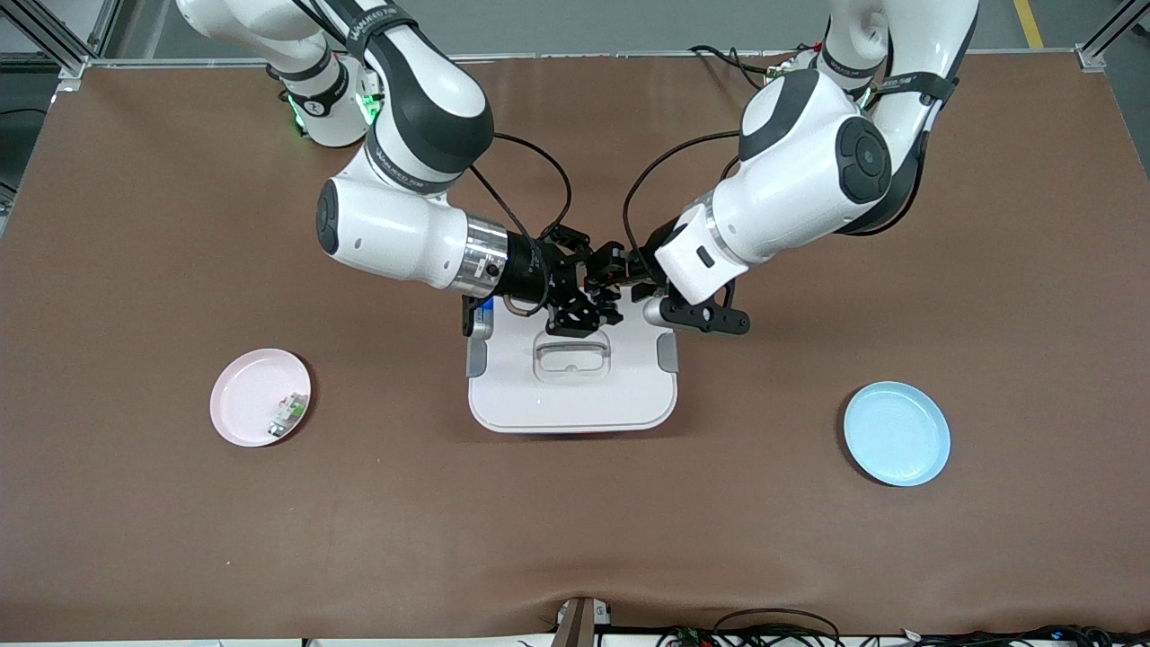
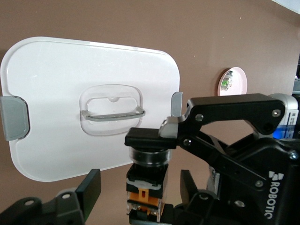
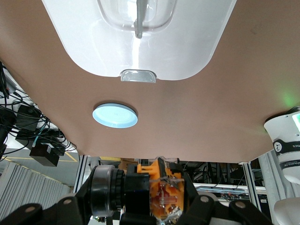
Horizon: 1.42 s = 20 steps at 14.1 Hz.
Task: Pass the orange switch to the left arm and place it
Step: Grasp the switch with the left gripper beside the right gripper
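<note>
- Meeting over the box (image 1: 571, 386), my two grippers face tip to tip above its edge nearest the arms' bases (a handover in mid-air, by my judgement); the orange switch (image 2: 145, 185) hangs between them, clear of the lid.
- My right gripper (image 1: 582, 289) is clenched on the orange switch; in its own wrist view the orange body and black ring sit pinned between my right fingers (image 3: 105, 192); in the left wrist view those fingers (image 2: 176, 127) clamp the switch end to end.
- My left gripper (image 2: 140, 187) stands part open, a finger (image 2: 89, 187) on either side of the switch's orange end and not yet touching that I can see; I judge it is the nearer one to take the part next.
- The switch's long axis runs across the line between the grippers; in the front view that is roughly the 12 to 6 o'clock line, the part lying at about 9 o'clock from my left wrist.
- The coming move turns on this: my left fingers must shut on the orange end before my right lets go; a slip would drop the part on the lid.
- The blue plate (image 1: 897, 433) lies at about 4 o'clock from the box in the front view; the pink plate (image 1: 252, 391) at about 8 o'clock, a small green-and-white part (image 1: 287, 413) on it.
</note>
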Each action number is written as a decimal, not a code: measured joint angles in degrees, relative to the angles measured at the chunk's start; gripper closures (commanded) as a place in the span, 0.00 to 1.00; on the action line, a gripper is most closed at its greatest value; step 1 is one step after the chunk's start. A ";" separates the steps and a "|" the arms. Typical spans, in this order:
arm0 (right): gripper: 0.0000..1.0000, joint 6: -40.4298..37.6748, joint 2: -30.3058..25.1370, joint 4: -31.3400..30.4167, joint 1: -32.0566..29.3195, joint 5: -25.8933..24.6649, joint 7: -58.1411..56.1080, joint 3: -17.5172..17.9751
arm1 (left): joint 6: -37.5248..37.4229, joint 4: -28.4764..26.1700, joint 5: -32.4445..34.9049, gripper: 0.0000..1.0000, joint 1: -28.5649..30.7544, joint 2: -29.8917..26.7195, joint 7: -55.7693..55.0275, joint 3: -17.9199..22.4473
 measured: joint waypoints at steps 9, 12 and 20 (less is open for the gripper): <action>0.89 -0.04 0.04 0.02 0.03 0.13 -0.01 0.01 | 0.97 0.04 -0.19 1.00 -0.78 0.58 -0.48 -0.06; 0.88 -0.05 0.05 0.06 0.02 0.24 -0.01 -0.03 | 1.08 0.04 -0.20 1.00 -0.78 0.58 -0.48 -0.06; 0.00 0.06 0.26 0.26 0.05 0.64 -0.01 0.01 | 0.93 0.14 0.23 1.00 -0.70 0.57 -0.46 -0.07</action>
